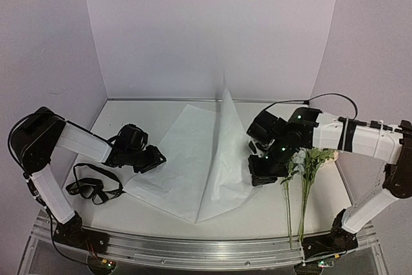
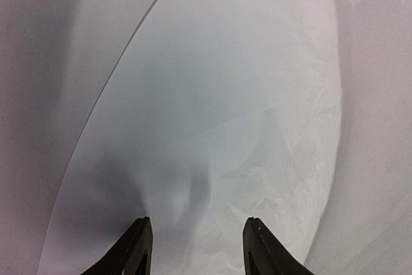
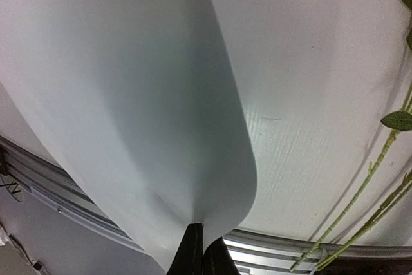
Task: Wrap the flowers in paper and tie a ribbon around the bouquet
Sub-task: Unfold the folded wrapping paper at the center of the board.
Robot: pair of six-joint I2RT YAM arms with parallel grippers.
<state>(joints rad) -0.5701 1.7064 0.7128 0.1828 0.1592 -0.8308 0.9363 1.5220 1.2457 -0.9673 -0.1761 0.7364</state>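
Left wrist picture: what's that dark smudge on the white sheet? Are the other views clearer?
Left wrist: a soft shadow on the paper ahead of the left gripper, slightly blurred. Right wrist: paper shaded grey where it curls. Top external: evenly lit, sharp.

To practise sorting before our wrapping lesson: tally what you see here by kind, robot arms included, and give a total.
white paper sheet: 1
black ribbon: 1
bunch of flowers: 1
robot arms: 2, left and right
Total: 5
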